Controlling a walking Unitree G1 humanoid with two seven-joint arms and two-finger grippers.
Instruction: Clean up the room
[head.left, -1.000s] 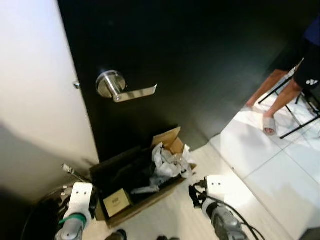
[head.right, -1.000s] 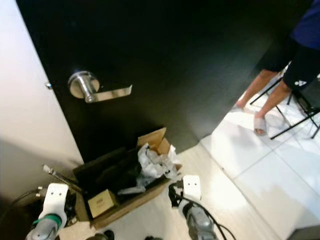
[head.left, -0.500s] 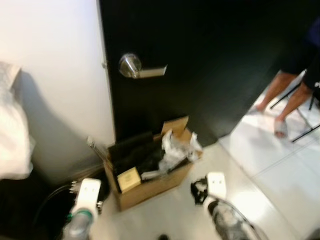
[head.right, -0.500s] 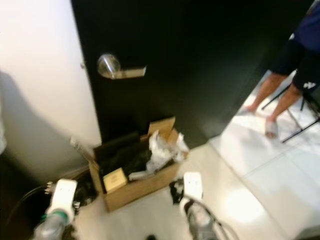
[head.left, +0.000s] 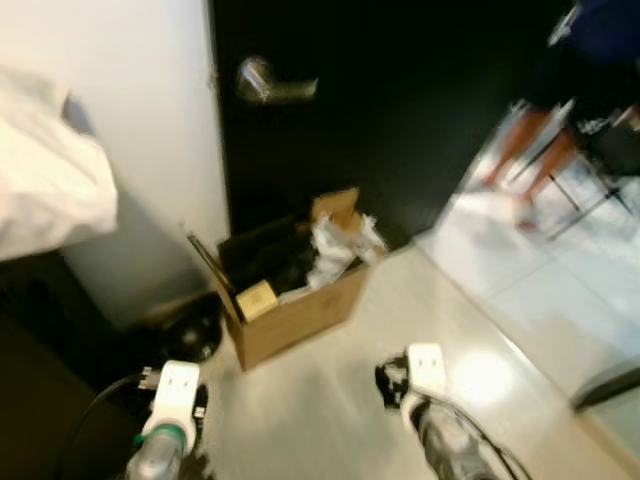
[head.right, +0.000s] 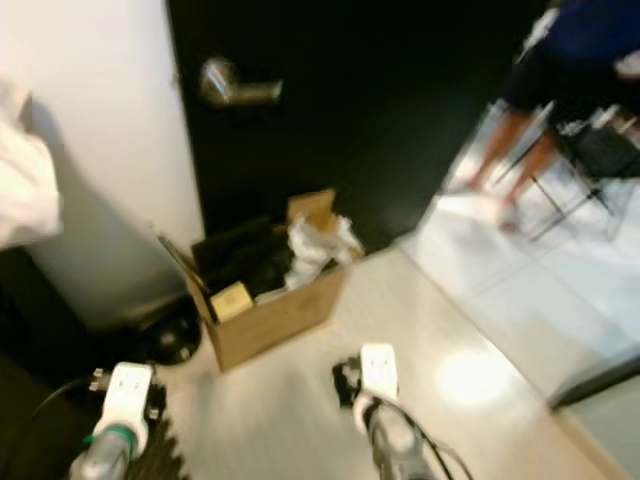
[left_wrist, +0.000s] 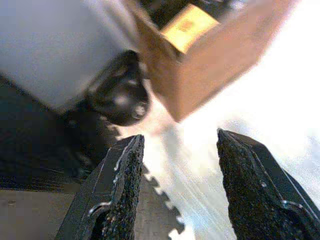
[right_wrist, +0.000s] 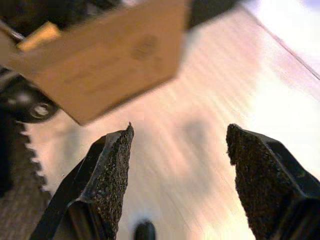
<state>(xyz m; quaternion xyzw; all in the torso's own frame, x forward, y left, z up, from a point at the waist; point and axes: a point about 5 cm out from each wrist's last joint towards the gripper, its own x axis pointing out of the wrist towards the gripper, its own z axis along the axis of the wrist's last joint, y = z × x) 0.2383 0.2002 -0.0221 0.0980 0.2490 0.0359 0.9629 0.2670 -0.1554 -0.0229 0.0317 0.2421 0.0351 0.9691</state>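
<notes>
An open cardboard box (head.left: 290, 310) stands on the pale floor against a black door (head.left: 400, 120). It holds crumpled white paper (head.left: 335, 250), dark items and a small tan box (head.left: 257, 298). My left gripper (left_wrist: 175, 195) hangs low at the left, open and empty, with the box's corner (left_wrist: 210, 75) ahead of it. My right gripper (right_wrist: 177, 180) hangs low at the right, open and empty, facing the box's side (right_wrist: 110, 75). Both arms (head.left: 165, 420) sit at the bottom of the eye views. The picture is blurred.
A round black object (head.left: 190, 335) lies left of the box by the white wall (head.left: 130, 120). White cloth (head.left: 50, 185) hangs at far left. A person's legs (head.left: 525, 165) and chair legs (head.left: 590, 195) stand on white tiles at upper right. A dark jagged-edged mat (left_wrist: 125, 205) lies beneath.
The camera has pulled back and swung: the box and door now look smaller and farther, white cloth enters at left. Both grippers hang as before.
</notes>
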